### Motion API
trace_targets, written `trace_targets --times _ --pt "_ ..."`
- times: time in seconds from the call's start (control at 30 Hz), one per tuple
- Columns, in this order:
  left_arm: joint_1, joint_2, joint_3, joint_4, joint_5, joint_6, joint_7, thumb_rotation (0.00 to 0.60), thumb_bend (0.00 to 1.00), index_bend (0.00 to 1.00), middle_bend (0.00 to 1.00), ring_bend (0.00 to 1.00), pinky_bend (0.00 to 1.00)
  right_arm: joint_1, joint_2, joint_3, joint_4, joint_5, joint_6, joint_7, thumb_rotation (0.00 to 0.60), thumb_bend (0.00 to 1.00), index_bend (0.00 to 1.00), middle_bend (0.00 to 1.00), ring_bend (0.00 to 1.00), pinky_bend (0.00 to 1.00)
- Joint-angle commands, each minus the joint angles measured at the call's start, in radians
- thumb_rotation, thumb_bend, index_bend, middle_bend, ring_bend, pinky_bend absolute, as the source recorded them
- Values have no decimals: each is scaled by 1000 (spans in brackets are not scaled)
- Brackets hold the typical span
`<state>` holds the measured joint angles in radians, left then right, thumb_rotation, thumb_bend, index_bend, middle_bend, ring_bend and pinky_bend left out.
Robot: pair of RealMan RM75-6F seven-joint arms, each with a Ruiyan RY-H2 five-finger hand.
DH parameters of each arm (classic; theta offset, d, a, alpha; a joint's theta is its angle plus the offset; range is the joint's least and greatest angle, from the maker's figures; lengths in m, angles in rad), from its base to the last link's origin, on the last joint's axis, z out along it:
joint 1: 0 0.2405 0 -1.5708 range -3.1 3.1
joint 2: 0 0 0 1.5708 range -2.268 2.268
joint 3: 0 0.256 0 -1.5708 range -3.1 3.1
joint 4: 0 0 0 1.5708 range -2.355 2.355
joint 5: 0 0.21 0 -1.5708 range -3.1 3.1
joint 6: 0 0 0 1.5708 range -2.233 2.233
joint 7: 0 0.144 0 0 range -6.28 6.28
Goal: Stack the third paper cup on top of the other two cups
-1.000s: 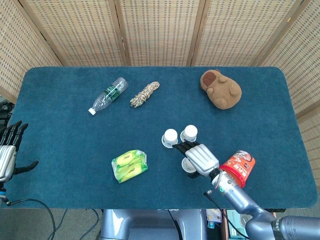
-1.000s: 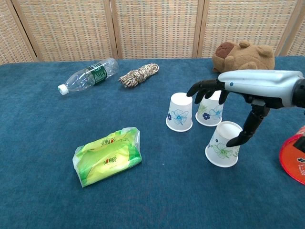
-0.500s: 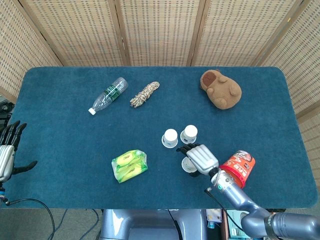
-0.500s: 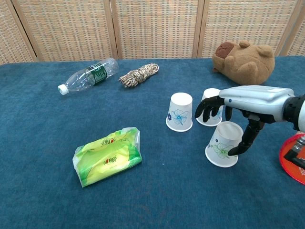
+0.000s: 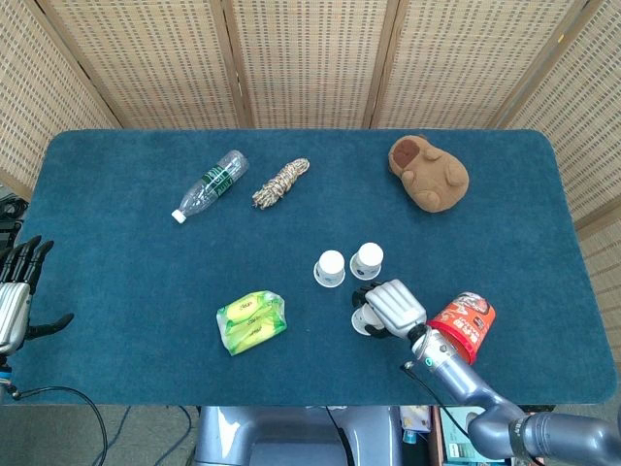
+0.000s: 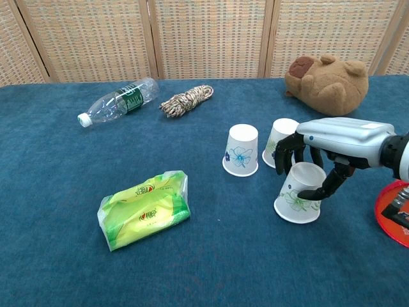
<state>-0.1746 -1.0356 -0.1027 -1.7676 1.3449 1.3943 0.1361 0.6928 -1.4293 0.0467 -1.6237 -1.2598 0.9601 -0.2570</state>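
Three white floral paper cups stand upside down on the blue table. Two of them are side by side: the left cup and the right cup. The third cup stands nearer the front. My right hand grips it from above, with its fingers curled round the far left side and the thumb against the near side. My left hand hangs open at the table's left edge, fingers apart and holding nothing.
A green packet lies front left. A plastic bottle and a rope bundle lie at the back. A brown plush toy sits behind the cups. A red container is at the right edge by my right forearm.
My right hand drew back from above the two rear cups, came down, and closed its fingers and thumb around the third cup. The left hand stayed put.
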Motion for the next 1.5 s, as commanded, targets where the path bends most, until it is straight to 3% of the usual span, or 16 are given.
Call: trace_targets --times 0.03,0.17,0.4,0.6,0.77,1.23,1.5 --pt "-1 0 0 -2 -2 -1 3 600 163 0 0 0 0 -5 18 7 -26 -11 12 10 600 454 445 545 435 554" --pt "-2 0 0 -4 -4 -4 6 600 162 0 0 0 0 -10 67 28 -86 -36 42 15 600 459 445 547 435 554" --pt "-4 -1 1 -7 -7 -7 14 600 163 0 0 0 0 2 190 115 -217 -30 88 -1 600 459 445 546 435 554" --pt "-6 -1 1 -8 -9 -9 20 600 163 0 0 0 0 69 247 213 -240 101 38 -54 600 459 445 545 435 554" --pt "-9 -1 -1 -8 -17 -15 21 600 163 0 0 0 0 124 245 253 -235 232 1 -113 600 459 445 545 435 554" --pt "-12 11 -1 -13 -28 -28 11 600 163 0 0 0 0 216 137 238 -126 428 -11 -227 600 459 445 544 435 554" --pt "-12 10 -1 -13 -30 -28 10 600 163 0 0 0 0 246 84 222 -99 473 7 -270 600 459 445 544 435 554"
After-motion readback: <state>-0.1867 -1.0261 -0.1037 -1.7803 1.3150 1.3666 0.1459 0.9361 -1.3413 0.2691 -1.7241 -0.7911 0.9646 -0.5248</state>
